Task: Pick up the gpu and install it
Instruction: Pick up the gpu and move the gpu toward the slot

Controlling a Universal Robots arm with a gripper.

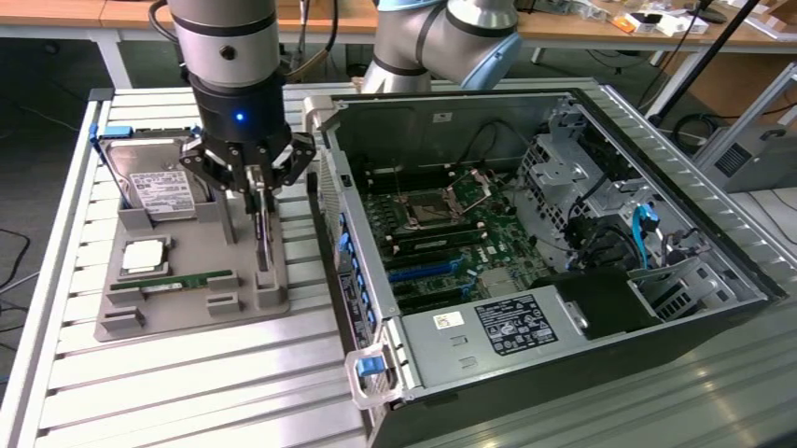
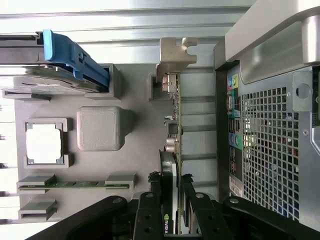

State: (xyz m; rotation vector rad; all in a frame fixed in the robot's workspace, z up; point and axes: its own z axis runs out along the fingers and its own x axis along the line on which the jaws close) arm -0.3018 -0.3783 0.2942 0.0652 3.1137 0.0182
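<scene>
Slatted table (image 1: 187,383), tray (image 1: 187,315) holding gpu (image 1: 261,245), gripper (image 1: 256,191) clasping

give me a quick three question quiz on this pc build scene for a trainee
1. True or false: the gpu is already seated in the computer case.
2. Which part do the gripper fingers sit on either side of? A) the RAM stick B) the gpu C) the hard drive
3. In the exterior view, on which side of the computer case does the gray parts tray lie?

Key: 1 false, it stands on edge in the gray parts tray; 2 B; 3 the exterior view's left.
</scene>
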